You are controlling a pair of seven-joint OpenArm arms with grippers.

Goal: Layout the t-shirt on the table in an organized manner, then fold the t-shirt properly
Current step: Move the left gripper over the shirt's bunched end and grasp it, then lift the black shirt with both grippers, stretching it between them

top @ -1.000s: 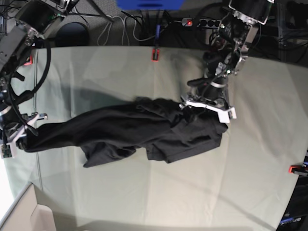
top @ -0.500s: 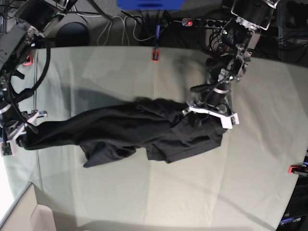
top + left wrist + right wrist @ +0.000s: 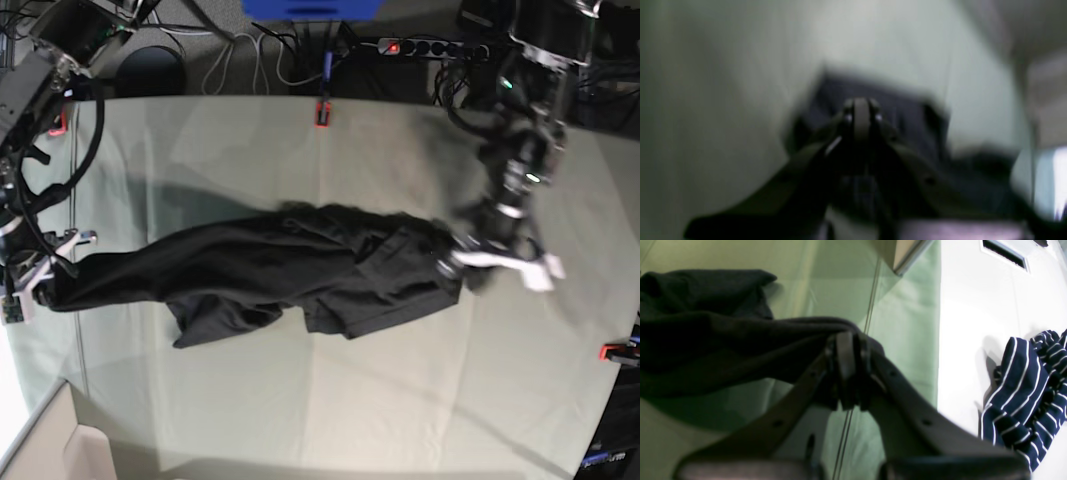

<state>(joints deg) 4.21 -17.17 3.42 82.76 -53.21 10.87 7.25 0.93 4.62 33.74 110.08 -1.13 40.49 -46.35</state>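
The dark t-shirt (image 3: 300, 265) lies stretched into a long bunched band across the middle of the pale green table (image 3: 400, 400). My right gripper (image 3: 45, 285) is at the band's left end, near the table's left edge. The right wrist view shows this gripper (image 3: 848, 350) shut on a fold of the t-shirt (image 3: 706, 323), which is lifted slightly off the cloth. My left gripper (image 3: 468, 268) is at the shirt's right edge. In the blurred left wrist view it (image 3: 862, 113) is shut, with the t-shirt (image 3: 900, 110) just behind. Whether fabric is pinched cannot be told.
Red clamps (image 3: 322, 113) (image 3: 612, 351) grip the table's far and right edges. A navy striped garment (image 3: 1023, 390) lies on the white floor beyond the table's left edge. A beige box (image 3: 50, 450) sits at the front left corner. Cables and a power strip (image 3: 420, 45) run behind the table.
My left gripper swung right, from on top of the shirt to its right edge, and closed. The shirt's upper right part now shows. The right gripper kept its hold and place.
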